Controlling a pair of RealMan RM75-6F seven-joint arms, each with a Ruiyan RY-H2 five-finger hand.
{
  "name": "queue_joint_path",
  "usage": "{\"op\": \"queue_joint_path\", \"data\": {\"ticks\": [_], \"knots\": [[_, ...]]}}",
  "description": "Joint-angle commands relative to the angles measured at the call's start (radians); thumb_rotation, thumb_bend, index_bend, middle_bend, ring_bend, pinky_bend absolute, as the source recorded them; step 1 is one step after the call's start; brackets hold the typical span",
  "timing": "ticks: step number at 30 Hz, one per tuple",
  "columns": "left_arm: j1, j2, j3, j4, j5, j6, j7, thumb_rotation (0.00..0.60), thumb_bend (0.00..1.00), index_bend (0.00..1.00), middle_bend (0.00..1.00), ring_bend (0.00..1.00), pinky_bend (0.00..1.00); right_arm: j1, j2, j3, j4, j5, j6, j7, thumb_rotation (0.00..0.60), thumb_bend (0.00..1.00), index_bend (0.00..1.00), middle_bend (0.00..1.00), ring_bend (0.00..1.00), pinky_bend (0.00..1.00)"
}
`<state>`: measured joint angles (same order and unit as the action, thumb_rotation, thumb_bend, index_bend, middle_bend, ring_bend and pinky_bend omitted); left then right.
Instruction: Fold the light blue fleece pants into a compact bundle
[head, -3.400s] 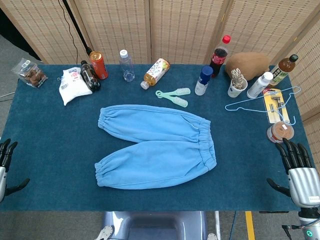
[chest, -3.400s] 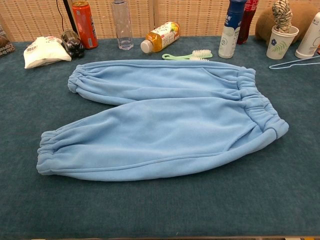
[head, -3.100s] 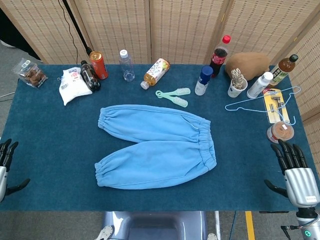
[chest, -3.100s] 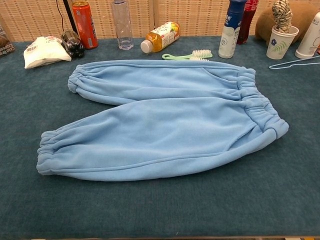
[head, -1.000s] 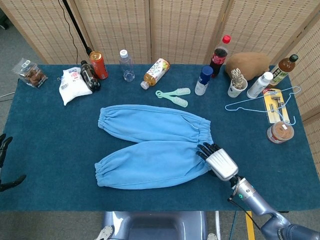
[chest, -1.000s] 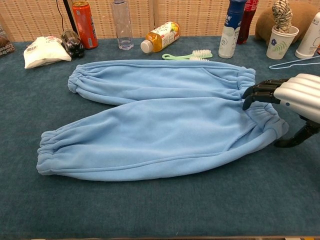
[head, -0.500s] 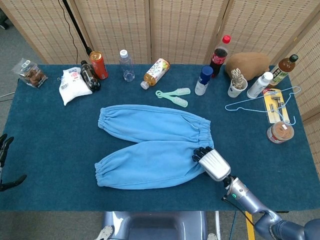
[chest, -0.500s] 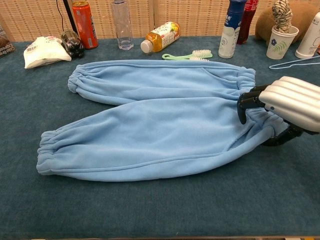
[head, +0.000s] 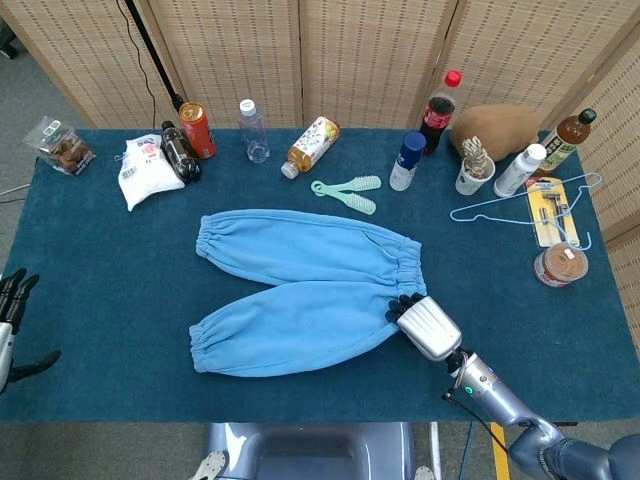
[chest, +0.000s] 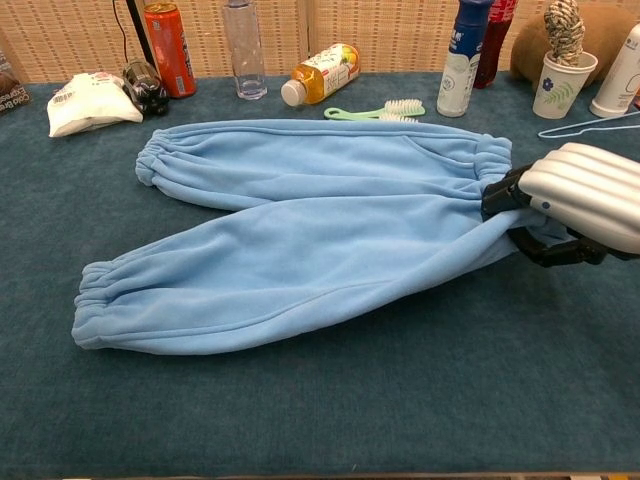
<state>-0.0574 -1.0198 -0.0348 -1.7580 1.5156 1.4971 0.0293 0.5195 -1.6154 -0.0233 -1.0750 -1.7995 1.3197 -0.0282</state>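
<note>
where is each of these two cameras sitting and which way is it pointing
Head view: high above the near table edge, looking steeply down; shows the whole table, left hand and right hand.
Chest view: low at the near edge, looking across at the pants; only the right hand shows.
Shared: pants, right hand gripping the waistband, bottles behind.

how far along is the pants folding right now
Nothing is folded: the light blue fleece pants lie flat on the table, legs spread apart. In hand: the right robot hand grips the waistband at the near leg, bunching the fabric there. The left robot hand waits open at the table edge. Left: every fold, starting with one leg over the other, then the bundling.
</note>
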Motion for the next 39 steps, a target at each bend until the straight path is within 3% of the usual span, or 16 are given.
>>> {"op": "queue_joint_path", "data": {"ticks": [1,5,9,13,24,39], "knots": [[-0.052,-0.056,0.035,0.087,0.167,-0.017,-0.094,0.6,0.02,0.0,0.0,0.0,0.0,0.005,0.011,0.004,-0.014,0.008,-0.003,-0.002,0.6,0.8,0.6,0.49,0.48,0.61],[-0.122,-0.139,0.066,0.198,0.311,-0.046,-0.143,0.6,0.02,0.0,0.0,0.0,0.01,0.009,0.029,0.011,-0.047,0.024,-0.01,-0.008,0.6,0.8,0.61,0.5,0.48,0.61],[-0.163,-0.191,0.083,0.27,0.382,-0.057,-0.165,0.6,0.02,0.0,0.0,0.0,0.02,0.008,0.041,0.015,-0.073,0.036,-0.014,-0.018,0.6,0.8,0.61,0.5,0.48,0.61],[-0.21,-0.259,0.108,0.329,0.457,-0.1,-0.102,0.6,0.02,0.0,0.0,0.0,0.04,0.003,0.065,0.02,-0.121,0.065,-0.031,-0.026,0.6,0.8,0.61,0.5,0.48,0.61],[-0.235,-0.391,0.129,0.368,0.403,-0.188,-0.015,0.6,0.02,0.0,0.0,0.0,0.05,-0.002,0.097,0.018,-0.175,0.099,-0.06,-0.045,0.6,0.8,0.61,0.5,0.48,0.61],[-0.28,-0.516,0.104,0.331,0.307,-0.287,0.087,0.6,0.02,0.0,0.0,0.0,0.11,-0.006,0.086,0.011,-0.162,0.115,-0.076,-0.033,0.6,0.8,0.61,0.5,0.48,0.61]]}}
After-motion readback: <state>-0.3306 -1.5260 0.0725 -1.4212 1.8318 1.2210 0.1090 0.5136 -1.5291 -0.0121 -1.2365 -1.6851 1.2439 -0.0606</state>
